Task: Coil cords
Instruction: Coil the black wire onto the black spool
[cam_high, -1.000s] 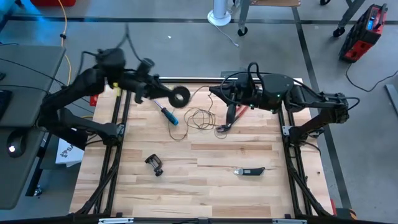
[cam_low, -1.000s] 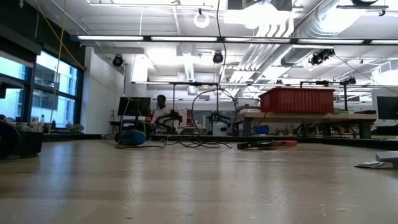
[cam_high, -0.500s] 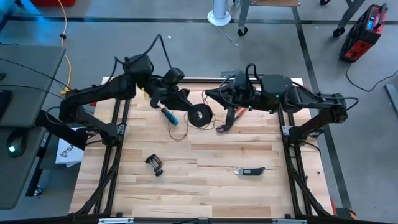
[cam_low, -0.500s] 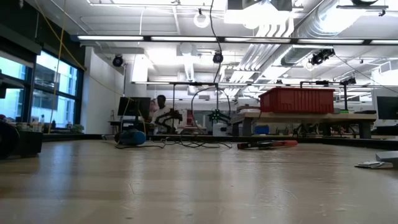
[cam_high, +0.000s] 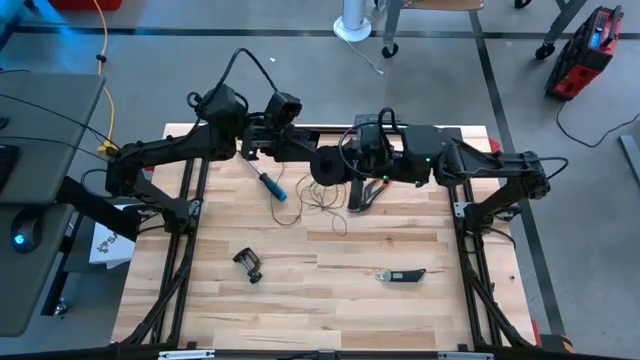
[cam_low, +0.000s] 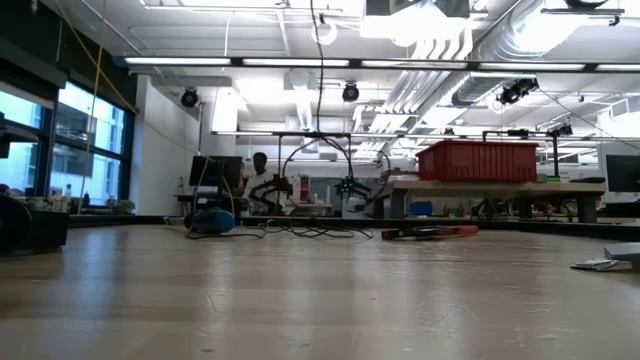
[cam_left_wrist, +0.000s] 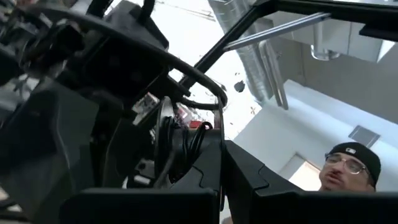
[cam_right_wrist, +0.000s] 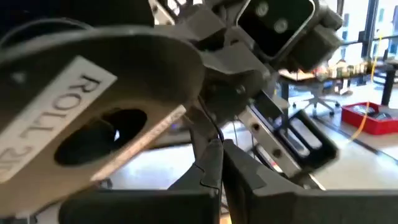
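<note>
Round black reel (cam_high: 326, 165) pinched in left pincer (cam_high: 312, 160); hair-thin cord (cam_high: 318, 196) trails below; right pincer (cam_high: 350, 165) state unclear.

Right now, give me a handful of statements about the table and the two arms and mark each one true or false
1. The black reel is held up between the two arms near the table's far edge. True.
2. The blue-handled screwdriver lies on the table on the left arm's side of the reel. True.
3. The red pliers sit at the table's near edge. False: they lie by the far edge, under the right arm.
4. The thin dark cord is fully wound on the reel. False: loose loops lie on the wood.
5. A small black clamp lies on the near left part of the table. True.
</note>
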